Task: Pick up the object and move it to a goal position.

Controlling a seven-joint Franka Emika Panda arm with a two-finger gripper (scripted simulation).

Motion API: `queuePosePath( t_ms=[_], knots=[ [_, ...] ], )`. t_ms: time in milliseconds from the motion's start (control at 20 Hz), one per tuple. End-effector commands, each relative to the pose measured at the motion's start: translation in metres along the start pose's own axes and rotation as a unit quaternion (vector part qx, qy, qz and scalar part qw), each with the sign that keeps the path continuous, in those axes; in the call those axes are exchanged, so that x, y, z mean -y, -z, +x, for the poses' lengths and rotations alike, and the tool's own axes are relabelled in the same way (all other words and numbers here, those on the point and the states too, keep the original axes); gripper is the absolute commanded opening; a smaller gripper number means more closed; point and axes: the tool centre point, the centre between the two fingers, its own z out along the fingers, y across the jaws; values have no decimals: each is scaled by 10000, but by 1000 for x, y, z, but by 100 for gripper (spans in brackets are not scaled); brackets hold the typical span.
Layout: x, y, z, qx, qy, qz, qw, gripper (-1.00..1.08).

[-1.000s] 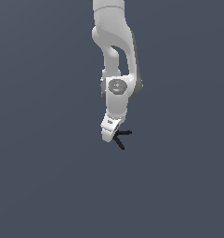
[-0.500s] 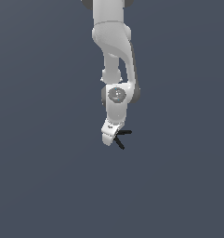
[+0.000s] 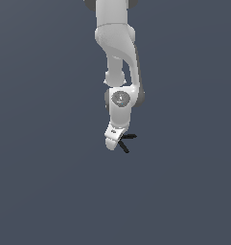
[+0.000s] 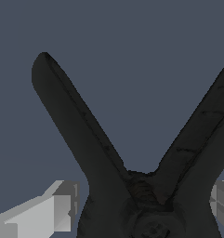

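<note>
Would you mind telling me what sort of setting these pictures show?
Most likely a bare simulated test scene: a featureless grey backdrop, one white robot arm, and a small black spring clamp sitting between the gripper fingers.

A flat, plain slate-grey surface (image 3: 45,182) is the only item apart from the task. It fills the exterior view from 12 o'clock round to 12 o'clock, uniform in tone, and appears again as backdrop in the wrist view.

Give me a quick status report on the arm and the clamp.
Gripper straddling black clamp, fingers either side at its pivot. Grip unconfirmed. Nothing in the way.
</note>
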Motion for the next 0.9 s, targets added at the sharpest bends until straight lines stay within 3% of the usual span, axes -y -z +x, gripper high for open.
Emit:
queuePosePath(
  t_ms=[0, 450, 850],
  knots=[
    [0, -1, 0, 3, -2, 5, 10000, -100],
    [-3, 14, -3, -5, -4, -20, 10000, -100],
    [-9, 63, -10, -1, 2, -16, 10000, -100]
  ],
)
